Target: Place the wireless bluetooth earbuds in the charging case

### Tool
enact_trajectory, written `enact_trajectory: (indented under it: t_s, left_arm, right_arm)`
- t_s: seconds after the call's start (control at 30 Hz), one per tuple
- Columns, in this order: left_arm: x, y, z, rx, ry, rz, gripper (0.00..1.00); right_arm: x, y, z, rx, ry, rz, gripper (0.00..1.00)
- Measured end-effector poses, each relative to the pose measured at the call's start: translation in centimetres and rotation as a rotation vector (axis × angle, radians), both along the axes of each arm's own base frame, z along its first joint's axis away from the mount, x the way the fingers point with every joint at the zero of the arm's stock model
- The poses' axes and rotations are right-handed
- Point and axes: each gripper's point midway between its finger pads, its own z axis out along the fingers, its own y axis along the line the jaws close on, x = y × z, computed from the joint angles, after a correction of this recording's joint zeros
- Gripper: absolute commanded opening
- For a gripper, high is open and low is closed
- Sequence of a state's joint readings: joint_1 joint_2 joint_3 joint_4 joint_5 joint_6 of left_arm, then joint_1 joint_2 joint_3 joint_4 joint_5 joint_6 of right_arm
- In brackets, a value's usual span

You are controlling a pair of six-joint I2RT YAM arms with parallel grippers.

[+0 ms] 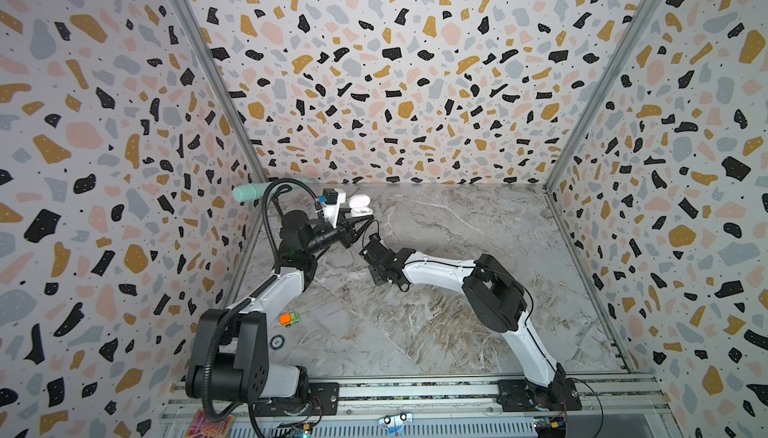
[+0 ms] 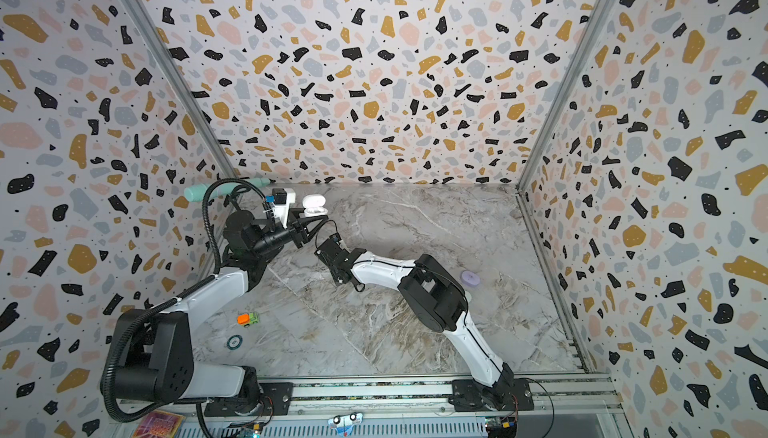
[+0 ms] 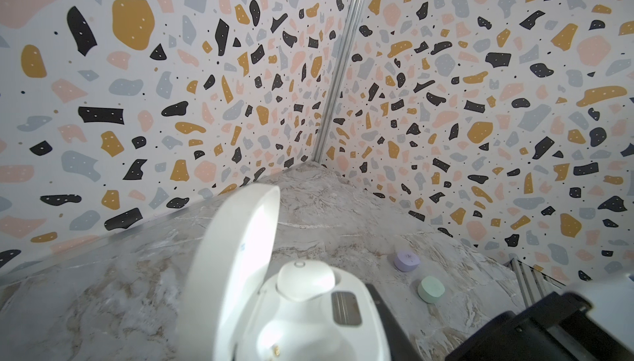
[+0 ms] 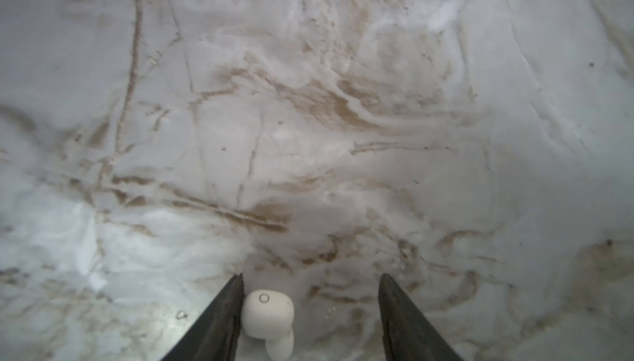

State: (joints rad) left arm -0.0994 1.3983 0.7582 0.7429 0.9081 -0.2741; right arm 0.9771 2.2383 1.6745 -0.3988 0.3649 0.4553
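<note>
The white charging case (image 1: 360, 204) is held up off the table with its lid open, my left gripper (image 1: 360, 220) shut on its base. In the left wrist view one white earbud (image 3: 305, 280) sits in a socket of the case (image 3: 363, 338) and the socket beside it is empty. One black finger (image 3: 384, 311) shows along the case's side. Just in front of it, my right gripper (image 4: 311, 277) is open and points down at the marble table (image 4: 308, 119). A second white earbud (image 4: 269, 318) lies on the table between the fingers, against one of them and clear of the other.
A lavender case (image 3: 406, 261) and a mint green case (image 3: 431, 289) lie closed towards the table's right side. An orange and green toy car (image 1: 289, 318) and a round token (image 1: 276, 341) lie near the left arm. A mint cylinder (image 1: 245, 192) rests at the back left corner.
</note>
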Motion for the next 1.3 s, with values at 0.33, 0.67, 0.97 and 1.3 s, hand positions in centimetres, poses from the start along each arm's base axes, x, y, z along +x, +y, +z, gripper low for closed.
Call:
enact_trajectory:
  t_s: [0.33,0.67,0.97,1.3]
  left_arm:
    - [0.0,0.0,0.0,-0.001,0.0,-0.001,0.12]
    - [0.0,-0.1,-0.1,-0.001,0.002,-0.002,0.12]
    - [-0.1,-0.1,-0.2,-0.001,0.006,-0.005,0.12]
    - [-0.2,-0.2,-0.2,-0.001,0.006,-0.008,0.12]
  right_arm:
    - [0.2,-4.7,1.4,-0.031,-0.027,-0.081,0.62]
    - [1.3,-6.9,2.2,-0.019,-0.041,-0.129,0.62]
    - [0.8,-6.4,3.1,0.124,0.041,-0.113,0.63]
    - [1.9,-6.5,3.4,0.295,0.157,-0.147,0.6]
